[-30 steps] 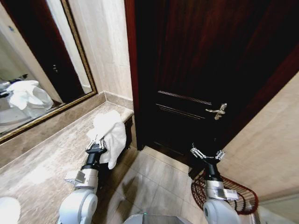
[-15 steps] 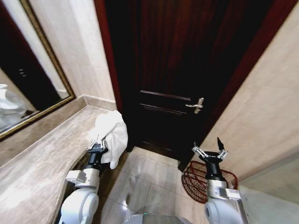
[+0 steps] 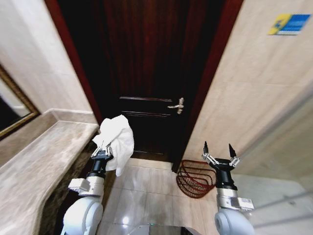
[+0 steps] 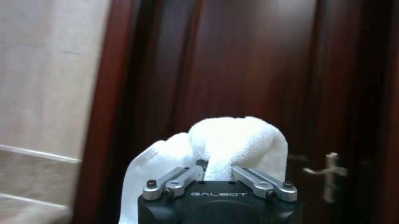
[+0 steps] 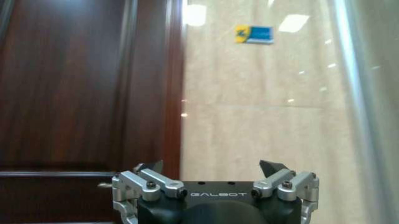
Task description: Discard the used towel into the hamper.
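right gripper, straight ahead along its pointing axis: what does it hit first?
Probably the beige tiled wall beside the dark door. The open right gripper faces it, nothing between; depth unclear.

The tiled floor (image 3: 146, 188) is lying open between the two arms, giving a free way toward the hamper (image 3: 194, 177), which is standing against the wall (image 3: 244, 103) beside the closed door (image 3: 146, 73) with its mouth unobstructed. The tabletop (image 3: 34, 166) is hemming in the left side (its edge close to that arm).
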`<state>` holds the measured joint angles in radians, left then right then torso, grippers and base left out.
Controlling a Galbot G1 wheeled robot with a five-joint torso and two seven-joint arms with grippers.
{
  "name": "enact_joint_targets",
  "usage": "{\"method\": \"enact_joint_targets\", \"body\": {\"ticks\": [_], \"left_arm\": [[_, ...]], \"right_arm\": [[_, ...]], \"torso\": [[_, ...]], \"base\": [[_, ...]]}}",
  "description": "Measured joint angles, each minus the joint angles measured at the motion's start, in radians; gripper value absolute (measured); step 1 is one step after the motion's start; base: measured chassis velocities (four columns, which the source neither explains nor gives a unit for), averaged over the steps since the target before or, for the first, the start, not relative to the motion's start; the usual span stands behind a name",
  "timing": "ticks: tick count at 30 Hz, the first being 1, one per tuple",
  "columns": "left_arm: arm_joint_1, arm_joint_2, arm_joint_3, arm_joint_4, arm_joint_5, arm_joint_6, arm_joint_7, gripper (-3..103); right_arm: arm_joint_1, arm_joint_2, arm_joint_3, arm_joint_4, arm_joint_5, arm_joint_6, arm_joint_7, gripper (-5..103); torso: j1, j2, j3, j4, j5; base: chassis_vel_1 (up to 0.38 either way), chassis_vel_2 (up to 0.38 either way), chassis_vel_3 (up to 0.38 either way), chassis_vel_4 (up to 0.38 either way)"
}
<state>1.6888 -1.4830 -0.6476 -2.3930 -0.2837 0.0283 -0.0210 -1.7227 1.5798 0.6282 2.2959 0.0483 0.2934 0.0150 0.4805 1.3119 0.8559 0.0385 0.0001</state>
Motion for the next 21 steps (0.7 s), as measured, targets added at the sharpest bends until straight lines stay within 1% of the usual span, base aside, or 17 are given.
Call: {"method": "enact_joint_targets", "body": {"ticks": [6, 11, 14, 21], "left_arm": [[-0.01, -0.004, -0.005, 0.0, -0.018, 0.003, 0.001, 4], [-0.012, -0.003, -0.005, 0.002, -0.02, 0.004, 0.003, 4], [-0.012, -0.009, -0.002, 0.007, -0.022, 0.004, 0.016, 4], [-0.015, -0.01, 0.001, 0.013, -0.028, 0.004, 0.019, 4]], "right_arm": [[-0.006, 0.003, 0.002, 0.007, -0.008, 0.0, 0.001, 100], [-0.006, 0.007, 0.001, 0.008, -0.017, -0.002, 0.018, 100], [-0.006, 0.007, 0.0, 0.008, -0.015, 0.007, 0.026, 100], [-0.006, 0.007, 0.002, 0.009, -0.012, 0.011, 0.028, 100]], "torso": [[0.0, 0.0, 0.0, 0.0001, -0.0001], [0.0, 0.0, 0.0, 0.0, 0.0], [0.0, 0.0, 0.0, 0.0, 0.0], [0.0, 0.0, 0.0, 0.0, -0.0001]], "base": [[-0.118, -0.131, -0.127, -0.12], [-0.125, -0.128, -0.113, -0.134], [-0.118, -0.12, -0.122, -0.124], [-0.119, -0.127, -0.131, -0.126]]}}
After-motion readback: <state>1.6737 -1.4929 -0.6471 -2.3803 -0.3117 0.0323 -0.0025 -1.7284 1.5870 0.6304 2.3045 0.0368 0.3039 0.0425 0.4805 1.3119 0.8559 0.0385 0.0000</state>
